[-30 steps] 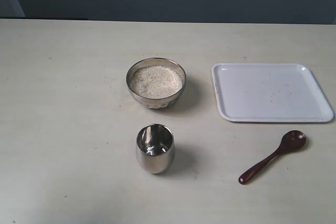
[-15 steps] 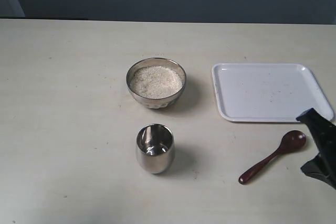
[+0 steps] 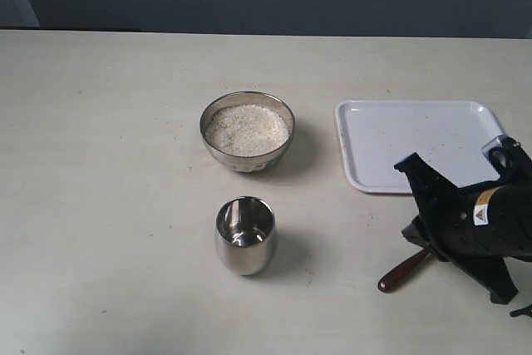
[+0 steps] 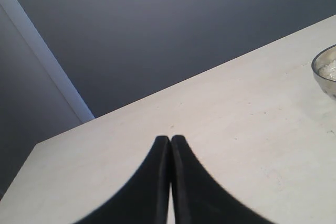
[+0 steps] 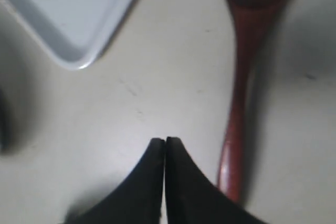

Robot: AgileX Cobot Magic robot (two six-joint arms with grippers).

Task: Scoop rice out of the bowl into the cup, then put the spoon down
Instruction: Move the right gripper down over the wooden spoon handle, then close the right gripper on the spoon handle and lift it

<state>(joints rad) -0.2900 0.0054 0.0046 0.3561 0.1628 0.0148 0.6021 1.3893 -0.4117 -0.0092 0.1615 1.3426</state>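
The steel bowl [image 3: 247,149] holds a pale heap of rice [image 3: 247,129] at the table's middle. In front of it stands the steel cup [image 3: 245,236], upright. The dark red-brown spoon [image 3: 402,273] lies on the table at the right; only its handle end shows there, the rest hidden under my right arm. My right gripper [image 3: 406,164] is shut and holds nothing. In the right wrist view its tips [image 5: 165,140] hover beside the spoon [image 5: 239,103], apart from the handle. My left gripper [image 4: 169,139] is shut and empty, with the bowl's rim [image 4: 321,66] far off.
A white tray [image 3: 391,143] lies right of the bowl, its near right part covered by my right arm. Its rounded corner [image 5: 68,3] shows in the right wrist view. The table's back edge meets a dark wall.
My right arm has come in from the right edge and moved left over the spoon, covering its head. Bowl, cup, tray and spoon have not moved.
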